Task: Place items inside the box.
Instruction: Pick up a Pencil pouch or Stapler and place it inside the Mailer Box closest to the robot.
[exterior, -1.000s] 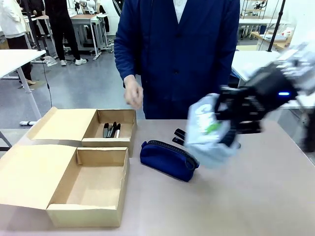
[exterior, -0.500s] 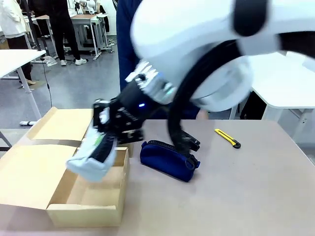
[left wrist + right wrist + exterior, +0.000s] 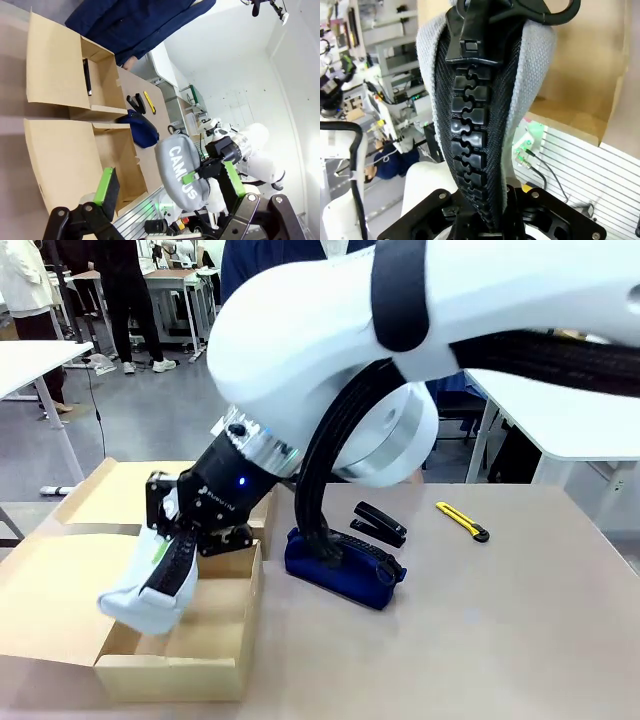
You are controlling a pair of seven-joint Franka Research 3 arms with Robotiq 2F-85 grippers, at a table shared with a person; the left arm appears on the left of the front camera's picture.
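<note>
**Grey case held over the near box; two boxes, two cases, one stapler, one knife in sight**

Two open brown cardboard boxes sit side by side at the left edge of the desk [image 3: 520, 640]. The near box [image 3: 170, 678] is by the near left corner and the far box [image 3: 50, 65] is behind it. Each has its flap folded out to the left.

The right gripper [image 3: 180, 552] reaches across from the right and pinches a light grey fabric zip pencil case [image 3: 135, 602] by its chunky black zip. The case hangs tilted over the left side of the near box's compartment. Its low end is still above the rim.

A navy fabric zip pencil case [image 3: 345, 565] lies mid-desk, just right of the near box. One black stapler [image 3: 380, 523] rests just behind it. One yellow utility knife [image 3: 462, 521] lies farther right, near the far edge and apart from the stapler.

A slim black item [image 3: 86, 75] lies inside the far box; what it is cannot be told.

The left gripper [image 3: 167, 172] is held off the desk's left side, its green-padded fingers [image 3: 107, 184] spread wide with nothing between them.
</note>
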